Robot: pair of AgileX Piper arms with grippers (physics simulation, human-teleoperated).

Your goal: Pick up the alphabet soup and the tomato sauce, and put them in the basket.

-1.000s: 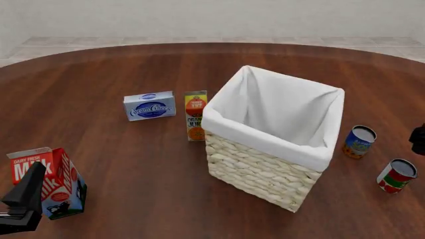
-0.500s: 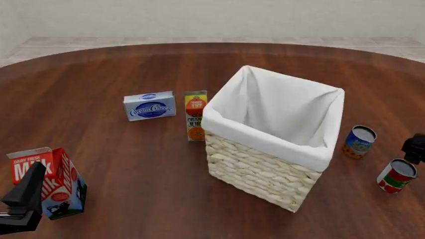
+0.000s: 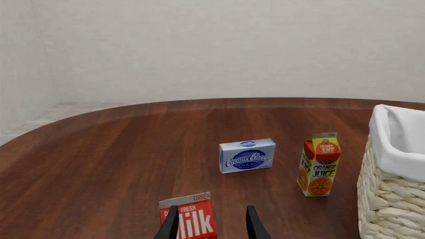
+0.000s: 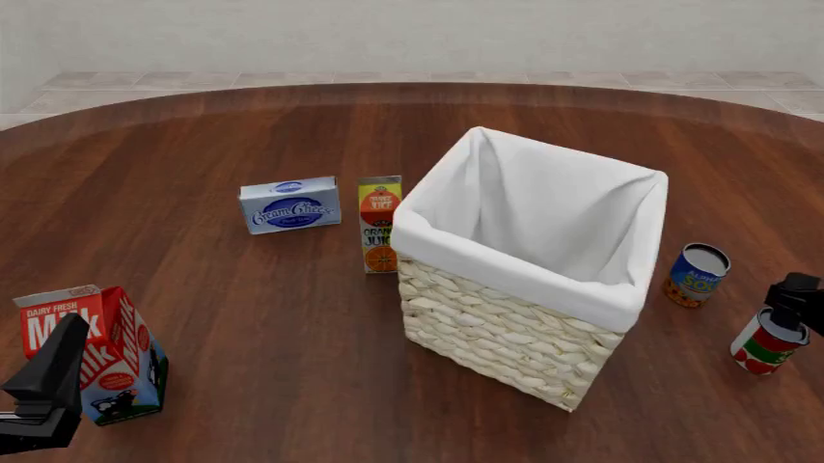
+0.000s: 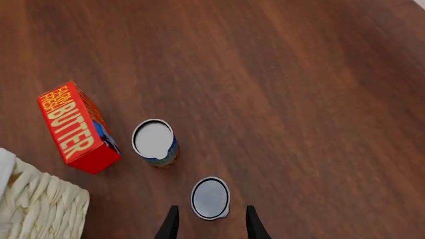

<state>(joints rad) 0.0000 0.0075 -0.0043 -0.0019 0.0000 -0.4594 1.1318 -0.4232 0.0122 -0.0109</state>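
Two tools, L (image 3: 208,226) & R (image 5: 208,224), both agape over round dark-wood table (image 4: 258,318), pale wall behind.

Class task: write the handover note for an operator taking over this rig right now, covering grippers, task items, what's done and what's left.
Left gripper: open, idle by the milk carton.
Right gripper: open, above the tomato sauce, not gripping.
Alphabet soup: upright on the table, right of the basket.
Done: nothing; the basket shows only its lining.
Left: grasp and drop the tomato sauce in, then the soup.
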